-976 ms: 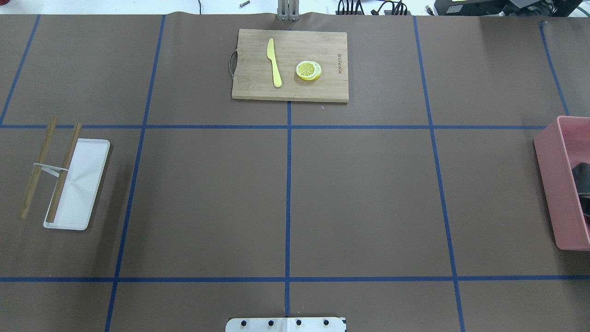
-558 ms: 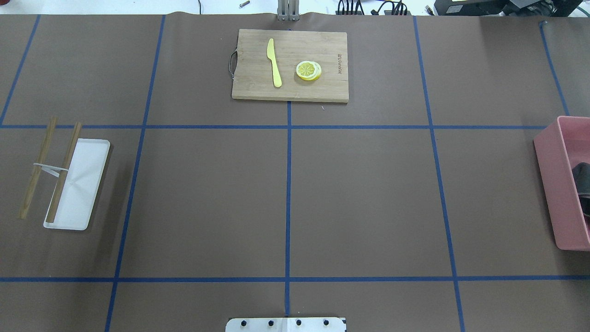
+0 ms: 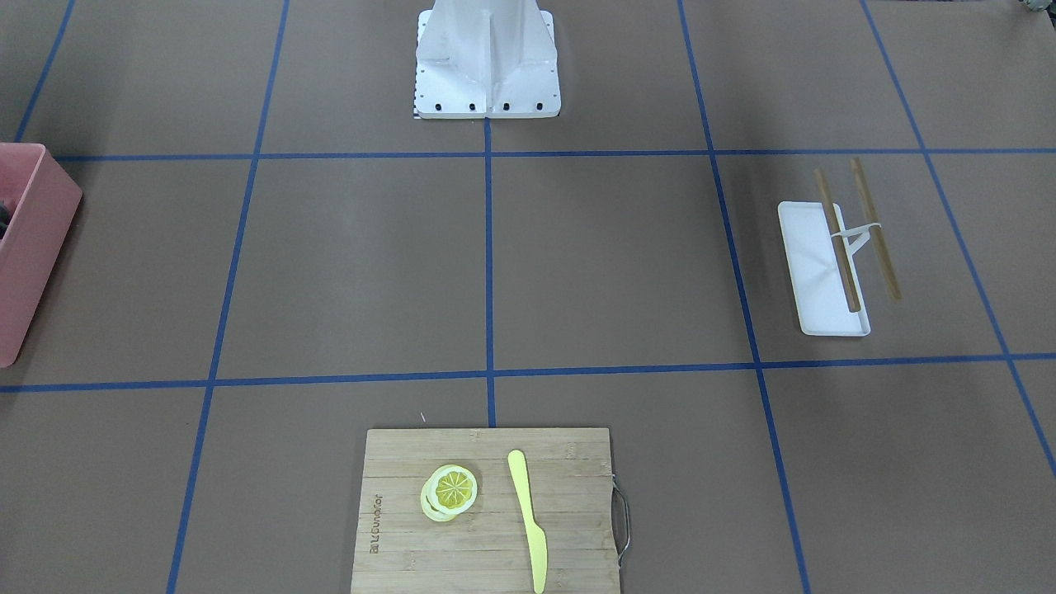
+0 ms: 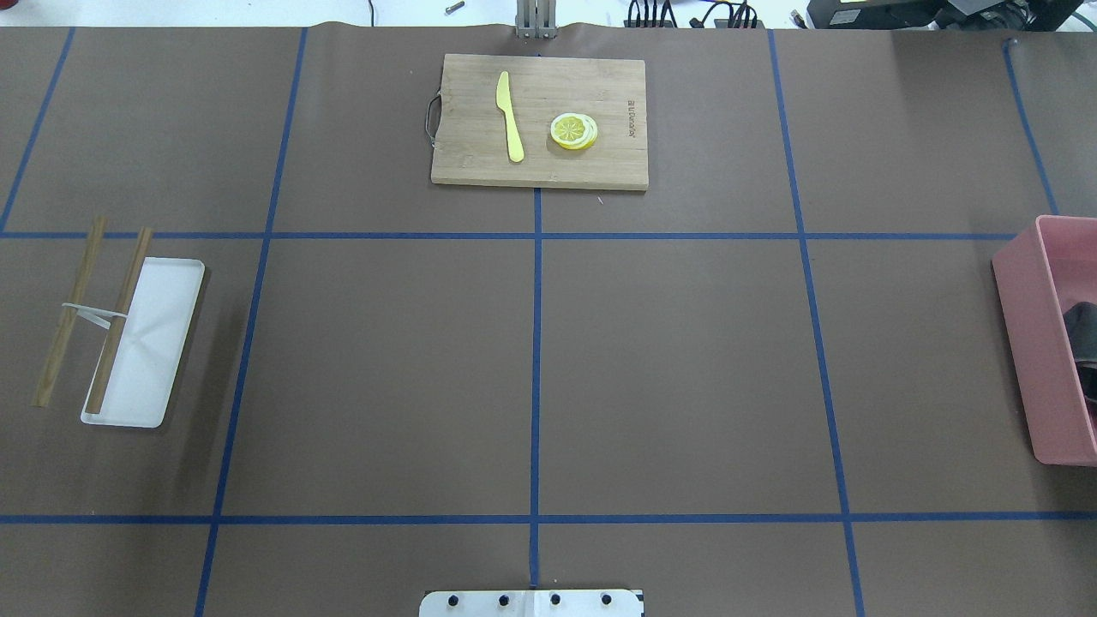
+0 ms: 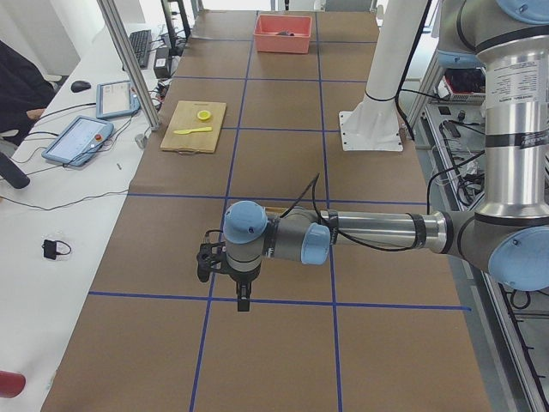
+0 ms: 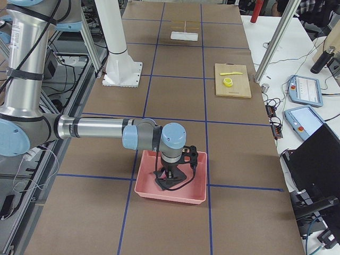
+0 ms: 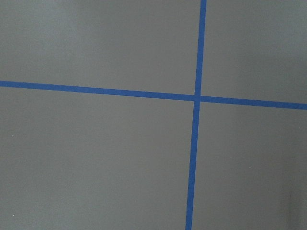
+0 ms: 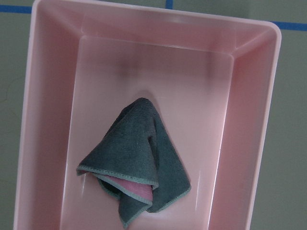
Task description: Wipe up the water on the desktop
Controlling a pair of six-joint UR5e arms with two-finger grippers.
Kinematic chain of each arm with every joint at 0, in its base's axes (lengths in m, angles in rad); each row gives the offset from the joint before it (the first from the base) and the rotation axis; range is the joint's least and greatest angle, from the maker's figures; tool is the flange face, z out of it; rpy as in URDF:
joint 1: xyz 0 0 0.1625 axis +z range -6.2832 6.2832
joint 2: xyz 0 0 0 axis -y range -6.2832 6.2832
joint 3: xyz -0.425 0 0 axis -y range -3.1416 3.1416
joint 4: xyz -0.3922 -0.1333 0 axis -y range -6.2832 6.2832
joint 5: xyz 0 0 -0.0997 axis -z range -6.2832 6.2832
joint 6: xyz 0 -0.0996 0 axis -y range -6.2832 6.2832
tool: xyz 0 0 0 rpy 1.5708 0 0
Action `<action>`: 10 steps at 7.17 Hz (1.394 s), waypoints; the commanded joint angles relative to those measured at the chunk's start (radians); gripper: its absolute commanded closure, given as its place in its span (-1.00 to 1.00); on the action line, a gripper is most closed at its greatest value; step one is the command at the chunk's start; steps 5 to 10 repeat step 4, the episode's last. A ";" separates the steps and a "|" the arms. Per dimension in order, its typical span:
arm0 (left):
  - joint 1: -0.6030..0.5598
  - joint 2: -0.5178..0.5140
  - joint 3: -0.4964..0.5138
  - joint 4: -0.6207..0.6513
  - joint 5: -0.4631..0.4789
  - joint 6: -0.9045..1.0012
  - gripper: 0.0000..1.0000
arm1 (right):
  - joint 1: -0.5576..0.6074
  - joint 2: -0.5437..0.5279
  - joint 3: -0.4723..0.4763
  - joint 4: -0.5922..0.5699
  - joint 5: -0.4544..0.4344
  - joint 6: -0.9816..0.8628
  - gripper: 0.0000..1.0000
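The desktop point(image 4: 686, 368) is brown paper crossed by blue tape lines; I see no water on it in any view. A grey-green cloth with a pink underside point(image 8: 139, 158) lies in the pink bin point(image 8: 48, 120), bunched up to a peak. My right gripper point(image 6: 171, 175) hangs over that bin point(image 6: 170, 195), well above the cloth point(image 6: 169, 183). It shows only in the exterior right view, so I cannot tell whether it is open or shut. My left gripper point(image 5: 243, 300) hovers over bare desktop point(image 7: 96, 158) near a tape crossing; I cannot tell its state.
A bamboo cutting board point(image 4: 480, 163) with a yellow knife point(image 4: 510, 116) and lemon slices point(image 4: 573, 131) lies at the far middle. A white tray point(image 4: 158, 343) with two banded wooden sticks point(image 4: 120, 317) lies at the left. The pink bin point(image 4: 1028, 343) stands at the right edge.
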State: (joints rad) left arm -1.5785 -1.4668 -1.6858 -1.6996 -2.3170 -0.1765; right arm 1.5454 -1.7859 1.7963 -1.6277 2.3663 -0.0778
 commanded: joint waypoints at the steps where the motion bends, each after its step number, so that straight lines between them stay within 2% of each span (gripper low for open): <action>1: 0.000 -0.001 0.006 0.000 -0.001 0.000 -0.97 | 0.005 0.000 0.000 0.000 0.008 0.000 -1.00; 10: 0.000 -0.001 0.005 0.000 -0.013 0.000 -0.97 | 0.010 -0.001 0.000 0.000 0.010 0.000 -1.00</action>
